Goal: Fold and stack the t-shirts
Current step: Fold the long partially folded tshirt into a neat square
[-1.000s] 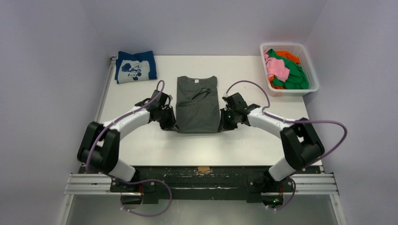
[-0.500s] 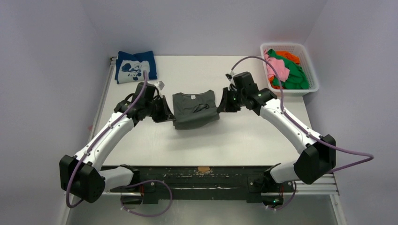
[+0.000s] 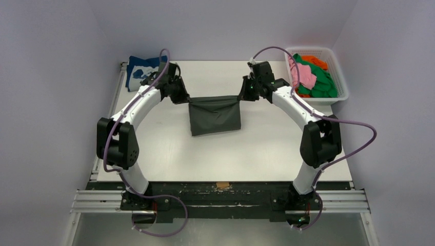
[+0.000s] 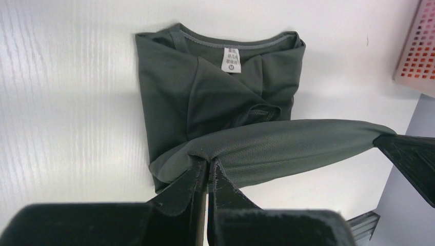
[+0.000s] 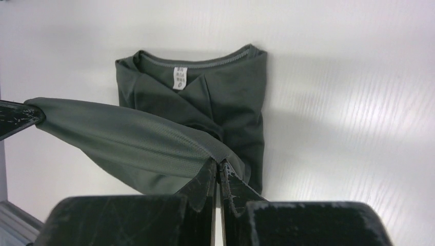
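The dark grey t-shirt (image 3: 215,115) lies mid-table with its lower half lifted and doubled over toward the collar. My left gripper (image 3: 185,100) is shut on the hem's left corner (image 4: 205,154), and my right gripper (image 3: 241,96) is shut on the right corner (image 5: 220,156). The hem stretches taut between them above the collar and white label (image 4: 232,59). A folded navy blue t-shirt with white print (image 3: 138,69) sits at the far left corner, partly behind the left arm.
A white mesh basket (image 3: 338,77) at the far right holds crumpled pink (image 3: 303,72), green (image 3: 323,82) and orange (image 3: 317,60) shirts. The table's left edge (image 3: 115,97) runs close to the left arm.
Both grippers carried the grey shirt's bottom hem up off the table and toward the far edge, folding the lower half over the upper half. Both arms stretched farther out.
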